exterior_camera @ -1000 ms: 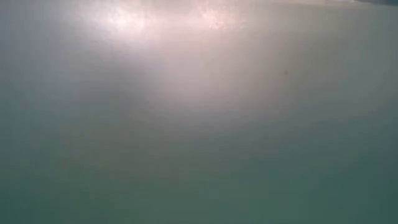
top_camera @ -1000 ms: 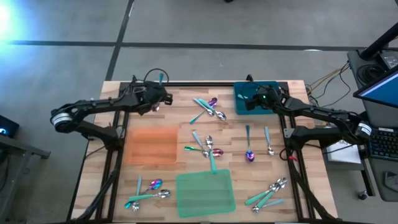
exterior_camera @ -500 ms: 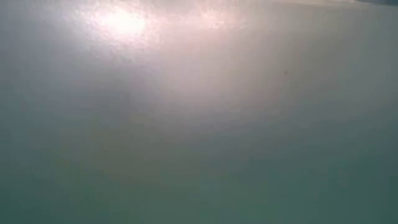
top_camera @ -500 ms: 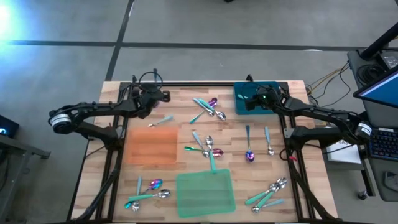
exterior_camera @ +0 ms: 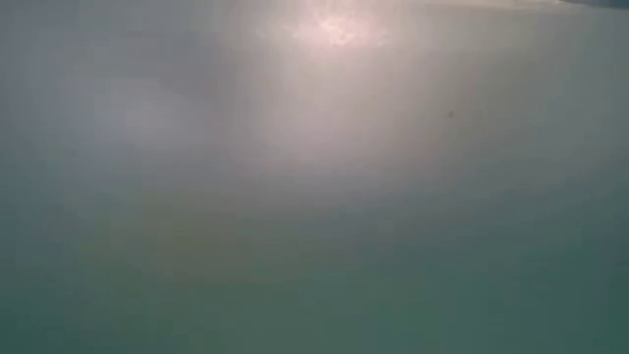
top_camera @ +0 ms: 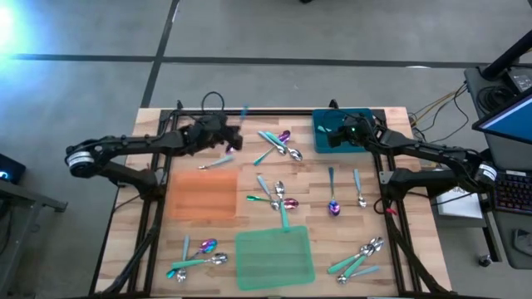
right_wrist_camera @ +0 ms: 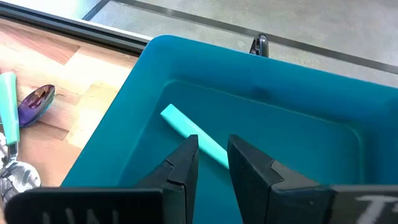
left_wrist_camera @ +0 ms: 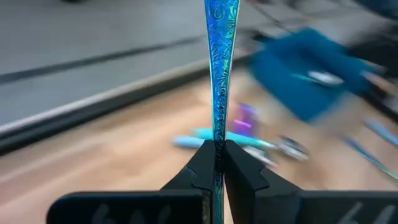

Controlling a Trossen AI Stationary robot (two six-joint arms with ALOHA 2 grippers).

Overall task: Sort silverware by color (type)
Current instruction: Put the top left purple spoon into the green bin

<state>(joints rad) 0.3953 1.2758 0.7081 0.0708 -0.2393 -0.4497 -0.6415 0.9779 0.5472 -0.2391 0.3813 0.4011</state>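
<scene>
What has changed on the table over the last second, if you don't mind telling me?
The left gripper has swung right along the table's far edge toward the spoon pile, jaws shut on a blue-handled utensil. A pale utensil now lies by the orange mat where none lay before. The right gripper stays over the teal bin, and the other silverware has not moved.

A wooden table (top_camera: 224, 249) with a dark frame stands on a grey concrete floor (top_camera: 274, 33) crossed by dark seam lines. Beyond the table's right edge sit a laptop screen (top_camera: 509, 123), a keyboard (top_camera: 509, 193) and loose cables (top_camera: 432, 106), while bright light glares on the floor off the table's far-left corner
</scene>
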